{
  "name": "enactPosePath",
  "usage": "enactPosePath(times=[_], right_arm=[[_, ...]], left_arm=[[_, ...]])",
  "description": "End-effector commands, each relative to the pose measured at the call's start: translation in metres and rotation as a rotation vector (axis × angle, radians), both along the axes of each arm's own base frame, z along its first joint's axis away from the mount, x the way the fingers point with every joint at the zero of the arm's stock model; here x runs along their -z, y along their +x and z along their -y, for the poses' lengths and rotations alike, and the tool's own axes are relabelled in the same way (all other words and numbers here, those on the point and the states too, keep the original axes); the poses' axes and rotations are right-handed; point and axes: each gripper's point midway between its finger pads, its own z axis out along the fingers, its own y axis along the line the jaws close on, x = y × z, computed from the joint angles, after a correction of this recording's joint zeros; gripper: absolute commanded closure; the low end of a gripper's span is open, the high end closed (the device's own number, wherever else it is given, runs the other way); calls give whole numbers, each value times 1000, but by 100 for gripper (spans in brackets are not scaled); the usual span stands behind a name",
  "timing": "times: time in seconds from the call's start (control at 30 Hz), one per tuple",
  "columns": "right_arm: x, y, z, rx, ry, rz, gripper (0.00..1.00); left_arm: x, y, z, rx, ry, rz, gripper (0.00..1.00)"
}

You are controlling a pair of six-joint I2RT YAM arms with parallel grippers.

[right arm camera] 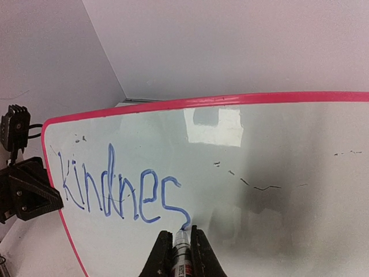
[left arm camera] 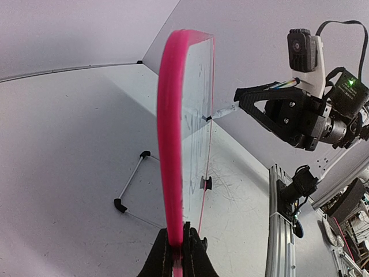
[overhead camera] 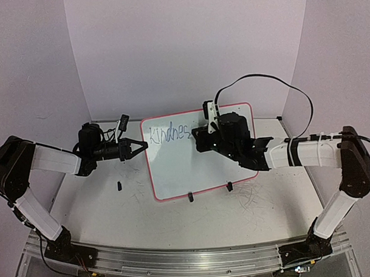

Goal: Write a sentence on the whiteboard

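The whiteboard (overhead camera: 192, 168) is being stood upright near the middle of the desk (overhead camera: 102, 208), resting on two small black feet (overhead camera: 190, 197) at its lower edge, with its writing face turned toward the arms. The left edge of its pink frame is being pinched by the left claw (overhead camera: 141, 146). In the left wrist view the two fingers (left arm camera: 195, 248) are being pressed together on the pink rim, one on each side.

A blue marker (right arm camera: 182, 257) is being gripped by the right claw (right arm camera: 180, 236), which is being kept clamped on its barrel. The marker's tip is being pressed to the board at the tail of the last letter.

The sentence (right arm camera: 118, 193) is being set out in thin blue strokes across the upper left of the board, and "Kindnes" is being shown there. A few faint grey marks (right arm camera: 253, 186) are being seen to the right of it.

A small black piece (overhead camera: 119, 186) is lying on the desk near the left claw, apart from the board. A black cable (overhead camera: 274, 80) is being looped above the right arm.
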Motion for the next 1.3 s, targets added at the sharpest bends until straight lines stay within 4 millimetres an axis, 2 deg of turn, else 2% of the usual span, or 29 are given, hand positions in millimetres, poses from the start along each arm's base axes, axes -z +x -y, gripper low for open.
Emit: enactPosePath(times=[0.0, 0.23, 0.47, 0.63, 0.97, 1.27], right_arm=[[-12, 8, -12, -2, 31, 16, 100], [-28, 12, -21, -19, 47, 47, 100], [-60, -15, 2, -73, 89, 112, 100], [-58, 3, 19, -48, 106, 95, 100], [-58, 17, 13, -18, 80, 112, 100], [-54, 26, 22, 54, 75, 114, 100]], left_arm=[[-22, -6, 8, 54, -12, 101, 100], [-21, -6, 8, 53, -10, 100, 100], [-20, -5, 8, 52, -7, 99, 100], [-21, -5, 8, 53, -8, 101, 100], [-22, -4, 9, 52, -11, 100, 100], [-20, -4, 9, 56, -7, 97, 100]])
